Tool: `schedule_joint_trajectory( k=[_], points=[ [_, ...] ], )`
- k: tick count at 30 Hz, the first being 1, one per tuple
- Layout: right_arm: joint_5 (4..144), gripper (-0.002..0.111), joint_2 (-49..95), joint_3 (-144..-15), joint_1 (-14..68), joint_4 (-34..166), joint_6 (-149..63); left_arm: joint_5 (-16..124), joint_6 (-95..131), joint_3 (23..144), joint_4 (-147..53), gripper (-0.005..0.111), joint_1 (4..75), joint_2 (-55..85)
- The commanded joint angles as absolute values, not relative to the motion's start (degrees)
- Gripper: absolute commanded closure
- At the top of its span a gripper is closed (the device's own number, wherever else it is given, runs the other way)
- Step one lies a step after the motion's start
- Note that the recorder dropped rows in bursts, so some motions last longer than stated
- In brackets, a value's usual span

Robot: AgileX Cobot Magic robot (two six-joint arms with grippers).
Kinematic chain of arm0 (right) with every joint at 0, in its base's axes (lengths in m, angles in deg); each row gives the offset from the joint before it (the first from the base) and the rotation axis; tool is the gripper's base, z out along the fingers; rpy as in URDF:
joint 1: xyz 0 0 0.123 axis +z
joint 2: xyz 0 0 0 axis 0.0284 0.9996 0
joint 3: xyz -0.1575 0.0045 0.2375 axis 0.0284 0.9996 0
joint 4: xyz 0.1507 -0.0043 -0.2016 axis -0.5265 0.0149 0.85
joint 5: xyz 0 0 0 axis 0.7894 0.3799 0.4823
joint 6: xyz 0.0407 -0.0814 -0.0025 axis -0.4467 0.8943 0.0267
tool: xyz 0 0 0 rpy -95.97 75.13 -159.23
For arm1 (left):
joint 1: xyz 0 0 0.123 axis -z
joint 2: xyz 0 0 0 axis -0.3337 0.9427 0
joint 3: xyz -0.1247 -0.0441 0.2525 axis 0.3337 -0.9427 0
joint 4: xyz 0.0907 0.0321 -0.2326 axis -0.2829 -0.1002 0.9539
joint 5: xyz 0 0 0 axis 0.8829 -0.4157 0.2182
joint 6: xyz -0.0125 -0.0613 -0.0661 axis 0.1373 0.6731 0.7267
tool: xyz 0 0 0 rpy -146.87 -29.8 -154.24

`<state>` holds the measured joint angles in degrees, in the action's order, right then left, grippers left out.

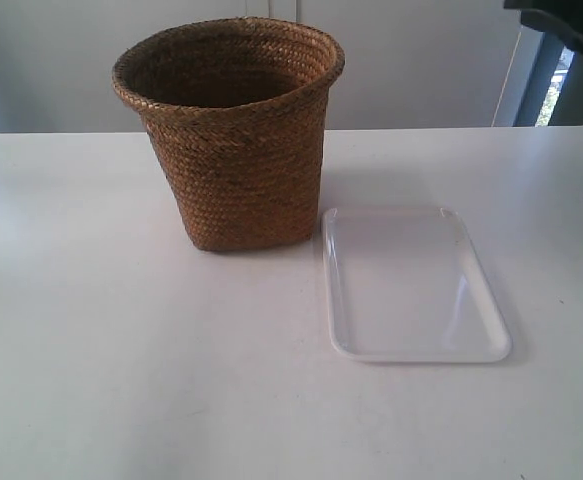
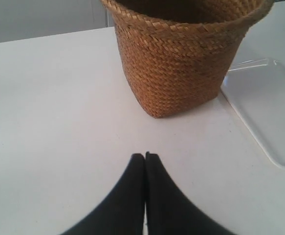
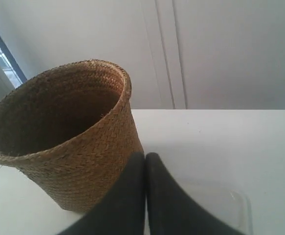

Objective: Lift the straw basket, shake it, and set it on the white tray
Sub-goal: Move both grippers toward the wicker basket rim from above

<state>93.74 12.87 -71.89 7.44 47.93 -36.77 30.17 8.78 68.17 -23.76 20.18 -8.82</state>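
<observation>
The straw basket (image 1: pixel 236 140) stands upright on the white table, golden-brown and braided, with a wide round rim. Just beside its base, toward the exterior view's right, lies the white tray (image 1: pixel 411 285), holding nothing. Only my right arm shows in the exterior view. My left gripper (image 2: pixel 145 155) is shut with nothing in it, low over the table and a short way from the straw basket (image 2: pixel 181 58); the white tray (image 2: pixel 267 105) lies off to one side. My right gripper (image 3: pixel 145 155) is shut and holds nothing, its tips in front of the straw basket (image 3: pixel 64 137) and over the white tray (image 3: pixel 225 205).
The white table (image 1: pixel 121 350) runs under everything. A pale wall stands behind it. My right gripper (image 1: pixel 561 25) and a window strip sit at the exterior view's top right corner.
</observation>
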Motion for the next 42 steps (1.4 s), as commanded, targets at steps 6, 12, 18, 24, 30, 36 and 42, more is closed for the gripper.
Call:
schedule_joint_trajectory(
  k=[6,12,18,24,30,36,42],
  points=[
    [116.0,0.108,30.9,-98.4,7.2,48.4,-35.7,21.6,10.1,88.1,-23.8,0.107,20.2,10.4],
    [129.1,0.108,40.2,-112.6,7.2,49.1,-35.3,17.9,14.4,98.0,-23.6,0.107,20.2,17.2],
    [125.0,0.108,43.4,-118.1,7.2,50.8,-35.9,19.7,25.1,99.0,-23.5,0.107,20.2,21.5],
    [125.4,0.108,42.3,-118.4,7.2,50.2,-36.2,20.1,21.7,99.0,-24.3,0.107,20.2,21.3],
    [126.1,0.108,44.9,-118.4,7.1,55.2,-40.0,24.1,21.7,99.1,-24.3,0.107,20.2,22.3],
    [125.4,0.100,46.9,-118.5,7.1,59.0,-40.0,24.2,21.7,99.1,-24.3,0.107,20.2,25.2],
    [119.3,0.076,47.7,-119.3,7.1,59.2,-40.0,27.7,21.7,101.0,-22.9,0.093,20.2,27.1]
  ],
)
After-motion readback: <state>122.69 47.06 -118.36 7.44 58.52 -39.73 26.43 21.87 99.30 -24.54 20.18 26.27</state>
